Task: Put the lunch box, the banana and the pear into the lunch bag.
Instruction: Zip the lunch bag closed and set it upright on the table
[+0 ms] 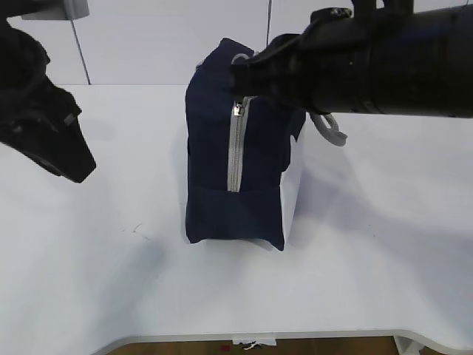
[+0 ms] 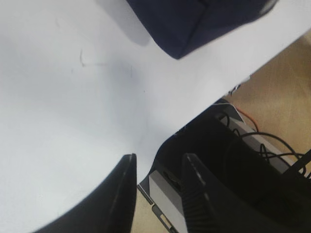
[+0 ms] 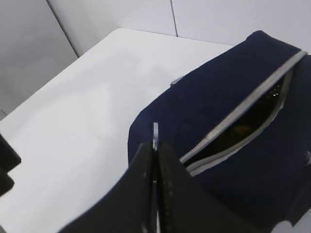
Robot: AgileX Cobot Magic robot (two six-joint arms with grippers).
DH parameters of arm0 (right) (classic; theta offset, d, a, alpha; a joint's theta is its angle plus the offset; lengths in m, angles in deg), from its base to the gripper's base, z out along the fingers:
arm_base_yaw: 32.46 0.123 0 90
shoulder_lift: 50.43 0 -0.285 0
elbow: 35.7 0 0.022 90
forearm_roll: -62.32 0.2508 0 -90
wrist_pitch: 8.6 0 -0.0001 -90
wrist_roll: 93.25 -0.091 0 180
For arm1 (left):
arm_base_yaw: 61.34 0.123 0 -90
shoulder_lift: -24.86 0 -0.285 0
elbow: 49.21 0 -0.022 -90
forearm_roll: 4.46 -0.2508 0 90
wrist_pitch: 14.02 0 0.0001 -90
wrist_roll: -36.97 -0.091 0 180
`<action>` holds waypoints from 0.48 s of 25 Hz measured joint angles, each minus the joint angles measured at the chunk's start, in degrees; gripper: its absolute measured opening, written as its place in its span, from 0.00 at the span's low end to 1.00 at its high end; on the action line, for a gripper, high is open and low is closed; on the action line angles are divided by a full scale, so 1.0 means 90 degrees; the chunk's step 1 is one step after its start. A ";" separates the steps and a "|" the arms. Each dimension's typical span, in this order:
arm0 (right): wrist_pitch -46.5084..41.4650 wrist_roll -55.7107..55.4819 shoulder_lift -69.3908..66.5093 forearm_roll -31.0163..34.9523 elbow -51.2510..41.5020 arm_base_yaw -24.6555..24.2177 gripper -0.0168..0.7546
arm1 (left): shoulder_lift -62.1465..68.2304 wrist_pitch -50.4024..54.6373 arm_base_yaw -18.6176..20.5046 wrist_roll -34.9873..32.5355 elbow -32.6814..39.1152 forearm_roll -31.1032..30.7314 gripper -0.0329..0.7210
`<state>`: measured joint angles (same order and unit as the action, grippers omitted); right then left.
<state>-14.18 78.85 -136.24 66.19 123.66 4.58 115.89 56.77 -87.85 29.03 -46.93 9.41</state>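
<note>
The navy lunch bag [image 1: 214,155] stands on the white table, its grey zipper [image 1: 235,148] running up the near side. In the right wrist view the bag [image 3: 233,73] has its zipper [image 3: 233,119] partly open, with something dim and yellowish in the gap. My right gripper [image 1: 240,74] reaches across to the bag's top. It [image 3: 155,145] is shut on the thin grey ring pull [image 3: 155,130]. My left gripper [image 1: 77,170] hangs left of the bag, and it [image 2: 158,162] is open and empty. The lunch box, banana and pear are hidden.
A grey strap handle [image 1: 330,127] hangs off the bag's right side. The table [image 1: 111,281] ends at a front edge, under the left gripper. Past that edge are the robot base and cables [image 2: 257,155] on the floor. A bag corner [image 2: 194,24] shows in the left wrist view.
</note>
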 joint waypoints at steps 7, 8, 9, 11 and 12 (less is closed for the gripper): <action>-0.0135 0.0000 -0.0322 0.0633 0.0524 0.0000 0.01 | -0.0157 -0.1209 0.0000 -0.0248 0.0668 0.0044 0.37; -0.0169 0.0000 -0.0322 0.0649 0.0577 0.0000 0.01 | -0.0167 -0.1462 0.0000 -0.0328 0.0730 0.0112 0.37; -0.0258 0.0000 -0.0322 0.0658 0.0652 0.0000 0.01 | -0.0167 -0.1682 0.0000 -0.0419 0.0807 0.0191 0.37; -0.0377 0.0000 -0.0345 0.0664 0.0771 0.0000 0.01 | -0.0167 -0.2186 0.0000 -0.0635 0.0924 0.0396 0.37; -0.0405 0.0000 -0.0345 0.0664 0.0807 0.0000 0.01 | -0.0167 -0.2398 0.0000 -0.0749 0.0975 0.0481 0.37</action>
<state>-17.82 78.85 -139.35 72.16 130.92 4.58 114.39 35.19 -87.85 22.29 -38.16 13.74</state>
